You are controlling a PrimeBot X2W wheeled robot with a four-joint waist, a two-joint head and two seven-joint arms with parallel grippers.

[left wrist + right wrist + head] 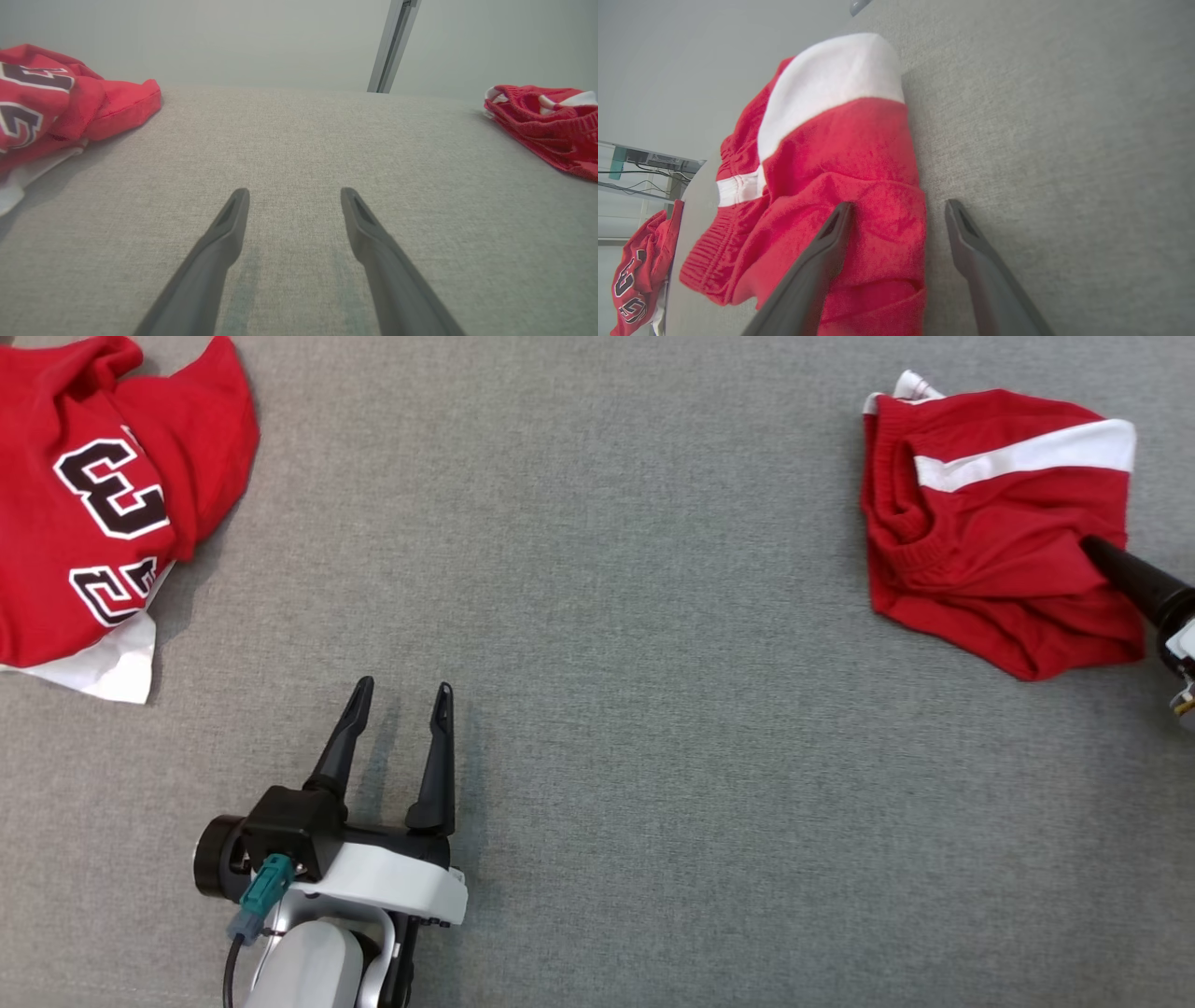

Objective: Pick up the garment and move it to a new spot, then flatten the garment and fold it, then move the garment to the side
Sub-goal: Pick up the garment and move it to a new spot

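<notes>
- While the right pincer (pixel 896 207) stands wide open at the shorts (pixel 990 551), it grips nothing: one finger lies over the red cloth and the other over bare tabletop (pixel 607 616) just beside the cloth, so the cloth's edge sits between the jaws
- Contact between those fingers and the cloth cannot be confirmed from either view
- Left pincer (pixel 404 686): open and empty, low over bare tabletop at the near side, well apart from both garments
- Location of the shorts: far right of the tabletop, resting on the surface, not lifted
- Condition of the shorts: doubled over in a loose bundle, waistband (pixel 901 523) bunched, white stripe (pixel 1027 457) uppermost, creases throughout; neither flat nor cleanly folded
- A red numbered jersey (pixel 93 504) lies crumpled at the far left, with neither pincer near it
- Assessment: the work appears to be at its first step, with the right pincer placed for a pinch on the edge but not yet closed
- Outstanding, on that reading: the lift and move to a new spot, the flattening, the fold, and the final move aside
- Reservation: since the bundle already lies at one side, a rough finish cannot be ruled out, though its untidy state argues against it
</notes>
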